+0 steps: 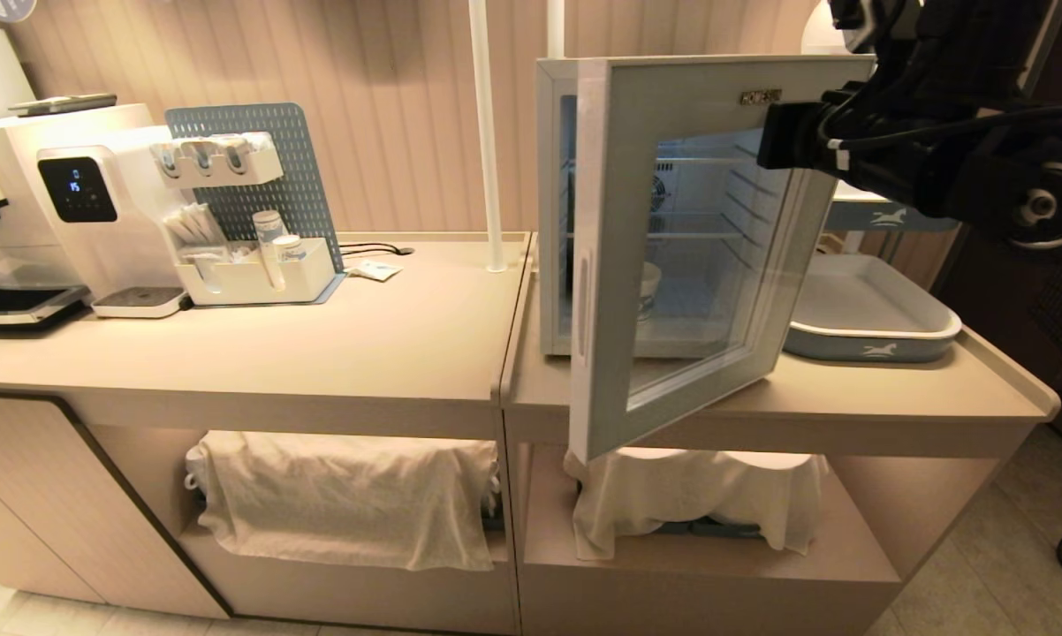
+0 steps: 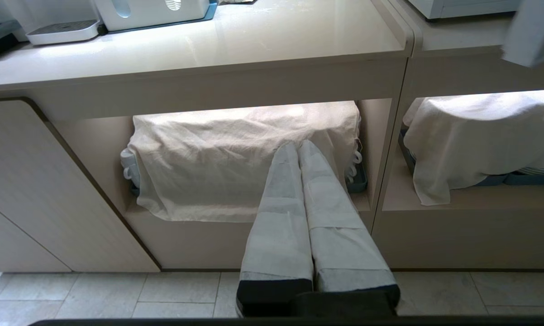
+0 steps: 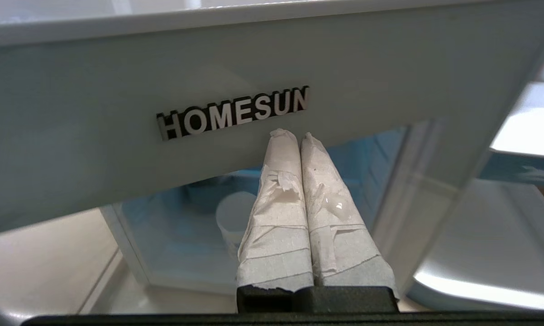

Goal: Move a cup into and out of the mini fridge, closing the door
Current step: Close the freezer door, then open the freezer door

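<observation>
The right gripper [image 3: 299,136], its taped fingers pressed together and empty, meets the pale grey glass-windowed door [image 1: 699,256] under its lettering. Push steadily there to swing it onto the white mini fridge [image 1: 553,212] at the bench's back edge; the white paper cup [image 1: 648,290] sits inside.

The left gripper [image 2: 298,147], likewise closed and empty, hangs low before the bench.

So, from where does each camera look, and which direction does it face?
Head view: from above, facing the counter; the mini fridge with its door half open; right arm at upper right.
Left wrist view: low, facing the cloth-covered shelf; shut left gripper.
Right wrist view: close at the door's top frame, by the HOMESUN lettering; shut right gripper.
Head and right wrist views share the cup seen through the glass.
</observation>
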Controlling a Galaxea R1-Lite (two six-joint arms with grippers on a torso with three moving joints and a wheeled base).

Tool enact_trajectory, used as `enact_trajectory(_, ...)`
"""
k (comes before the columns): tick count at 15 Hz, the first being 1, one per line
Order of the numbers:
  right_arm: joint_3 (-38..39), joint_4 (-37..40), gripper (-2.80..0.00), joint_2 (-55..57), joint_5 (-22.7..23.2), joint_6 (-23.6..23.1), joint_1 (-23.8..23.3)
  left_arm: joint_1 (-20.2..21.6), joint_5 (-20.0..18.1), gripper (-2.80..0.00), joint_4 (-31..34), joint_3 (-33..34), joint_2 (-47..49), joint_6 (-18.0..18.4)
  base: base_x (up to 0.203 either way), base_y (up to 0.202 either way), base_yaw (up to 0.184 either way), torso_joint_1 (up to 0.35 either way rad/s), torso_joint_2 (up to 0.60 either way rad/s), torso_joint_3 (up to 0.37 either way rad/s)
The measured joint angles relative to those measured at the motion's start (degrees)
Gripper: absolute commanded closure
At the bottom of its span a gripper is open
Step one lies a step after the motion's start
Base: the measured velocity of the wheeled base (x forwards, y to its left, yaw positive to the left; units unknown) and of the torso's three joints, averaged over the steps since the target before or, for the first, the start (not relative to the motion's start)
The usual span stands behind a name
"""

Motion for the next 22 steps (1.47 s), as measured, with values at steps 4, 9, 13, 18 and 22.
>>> enact_trajectory(4, -5.79, -0.06, 0.0, 6.84, -0.02, -0.12, 0.91, 0.0, 0.0, 0.0, 0.0, 0.0, 0.0, 0.0, 0.0, 0.0, 0.0, 0.0, 0.0, 0.0)
enact_trajectory(9, -6.46, -0.36, 0.0, 10.05, -0.41, -0.15, 0.93, 0.0, 0.0, 0.0, 0.0, 0.0, 0.0, 0.0, 0.0, 0.0, 0.0, 0.0, 0.0, 0.0)
enact_trajectory(13, -2.88, 0.26, 0.0, 7.22, -0.5, -0.93, 0.69, 0.0, 0.0, 0.0, 0.01, 0.0, 0.0, 0.0, 0.0, 0.0, 0.0, 0.0, 0.0, 0.0)
enact_trajectory(18, 8.85, 0.74, 0.0, -2.33, -1.17, -3.29, -0.86, 0.0, 0.0, 0.0, 0.0, 0.0, 0.0, 0.0, 0.0, 0.0, 0.0, 0.0, 0.0, 0.0)
enact_trajectory(22, 23.7, 7.53, 0.0, -18.08, -1.52, -8.08, -7.69, 0.0, 0.0, 0.0, 0.0, 0.0, 0.0, -0.01, 0.0, 0.0, 0.0, 0.0, 0.0, 0.0)
